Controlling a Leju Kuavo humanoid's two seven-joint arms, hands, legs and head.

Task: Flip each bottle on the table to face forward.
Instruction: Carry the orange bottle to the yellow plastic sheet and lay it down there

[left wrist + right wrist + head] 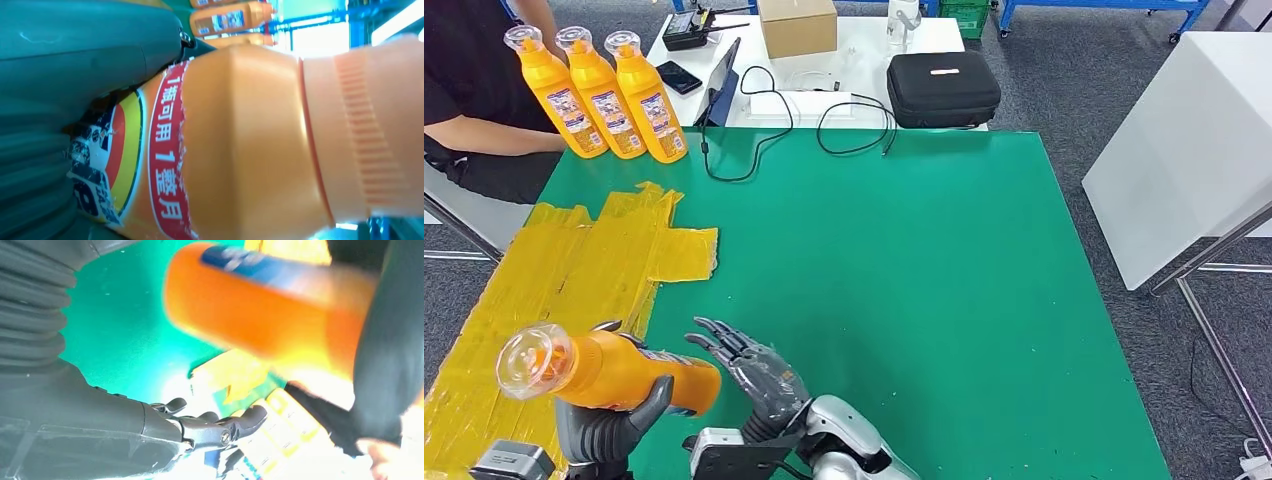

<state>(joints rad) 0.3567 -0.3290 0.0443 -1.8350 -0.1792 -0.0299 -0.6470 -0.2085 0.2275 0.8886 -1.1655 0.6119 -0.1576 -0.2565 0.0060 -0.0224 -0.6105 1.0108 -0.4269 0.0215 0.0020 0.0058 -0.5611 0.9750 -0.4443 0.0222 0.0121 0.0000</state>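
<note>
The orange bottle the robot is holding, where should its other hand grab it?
Probably the bare end of the bottle, coming from the right. The left hand cups its middle from below, the cap points left, and the open right hand waits beside that end.

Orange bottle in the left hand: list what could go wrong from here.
The left hand holds the orange bottle on its side above the table, its cap end overhanging the hand; it might tip or slip out. The right hand is open right beside the bottle's base and could knock it. Setting it down near the three standing bottles risks toppling that tight row.
</note>
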